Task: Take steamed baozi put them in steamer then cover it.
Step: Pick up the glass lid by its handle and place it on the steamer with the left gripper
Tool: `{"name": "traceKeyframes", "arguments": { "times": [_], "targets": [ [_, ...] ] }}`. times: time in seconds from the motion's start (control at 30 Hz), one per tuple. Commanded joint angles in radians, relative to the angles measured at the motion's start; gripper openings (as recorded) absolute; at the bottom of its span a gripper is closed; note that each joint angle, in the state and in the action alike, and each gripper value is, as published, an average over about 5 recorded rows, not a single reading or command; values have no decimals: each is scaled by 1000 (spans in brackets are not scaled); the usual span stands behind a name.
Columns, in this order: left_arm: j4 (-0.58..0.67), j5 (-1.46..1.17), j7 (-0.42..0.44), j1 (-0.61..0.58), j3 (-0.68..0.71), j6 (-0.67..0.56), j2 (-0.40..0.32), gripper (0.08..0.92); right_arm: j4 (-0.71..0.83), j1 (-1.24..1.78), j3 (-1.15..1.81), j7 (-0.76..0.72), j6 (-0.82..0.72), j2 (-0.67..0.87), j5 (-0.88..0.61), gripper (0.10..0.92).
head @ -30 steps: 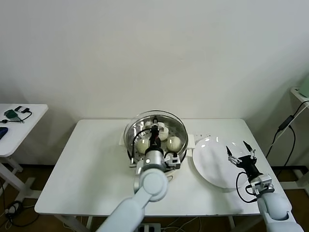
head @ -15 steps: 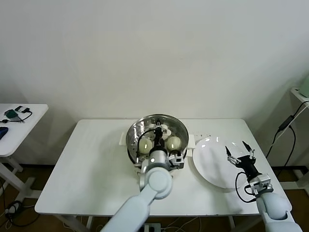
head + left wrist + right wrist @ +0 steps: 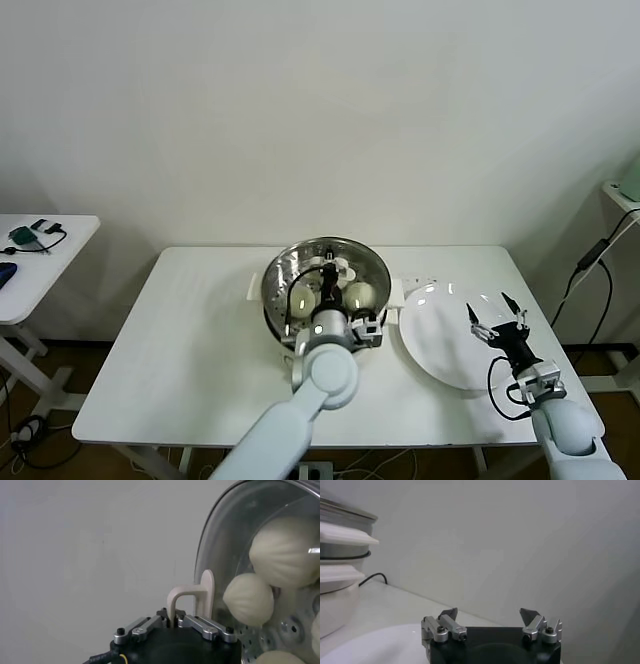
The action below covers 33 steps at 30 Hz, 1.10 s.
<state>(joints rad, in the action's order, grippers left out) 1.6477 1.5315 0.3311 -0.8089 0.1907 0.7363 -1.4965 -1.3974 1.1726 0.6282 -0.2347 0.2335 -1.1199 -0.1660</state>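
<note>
At frame centre, the left gripper (image 3: 327, 276) is clamped on the white oblong handle (image 3: 192, 597) of the round clear glass lid (image 3: 235, 530), directly over the shiny steel steamer (image 3: 280, 275); 3 cream-white buns (image 3: 359, 294) show beneath. The right gripper (image 3: 497, 315) hovers spread wide and empty above the flat white plate (image 3: 435, 345), lower right.

You've got four baozi (image 3: 359, 293) under one glass cover (image 3: 220, 540), one steamer (image 3: 372, 268), one white plate (image 3: 436, 340), one desk (image 3: 190, 340).

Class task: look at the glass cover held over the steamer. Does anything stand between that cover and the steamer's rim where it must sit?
Nothing visible does. The left gripper, shut on the cover by its handle, holds it over the steamer, with the steamed baozi inside.
</note>
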Motion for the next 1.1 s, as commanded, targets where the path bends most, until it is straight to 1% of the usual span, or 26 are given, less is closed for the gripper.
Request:
{"name": "traceKeyframes", "arguments": {
  "times": [0.03, 0.23, 0.53, 0.67, 0.83, 1.1],
  "targets": [
    [8, -6, 1, -9, -10, 49, 5, 153, 3, -3, -2, -5, 1, -2, 3, 823],
    [4, -19, -6, -14, -10, 49, 8, 153, 5, -4, -2, -7, 3, -8, 8, 823],
    [-15, -26, -54, -7, -1, 49, 10, 153, 6, 1, 5, -12, 8, -11, 13, 823],
    [-19, -25, -63, -8, 3, 49, 17, 153, 7, 1, 8, -16, 11, -15, 18, 823],
    [-19, -28, -59, -11, 6, 49, 22, 153, 7, 1, 9, -20, 13, -19, 24, 823],
    [13, -52, -27, -6, 7, 49, 37, 153, 5, 4, 12, -25, 10, -16, 25, 823]
  ]
}}
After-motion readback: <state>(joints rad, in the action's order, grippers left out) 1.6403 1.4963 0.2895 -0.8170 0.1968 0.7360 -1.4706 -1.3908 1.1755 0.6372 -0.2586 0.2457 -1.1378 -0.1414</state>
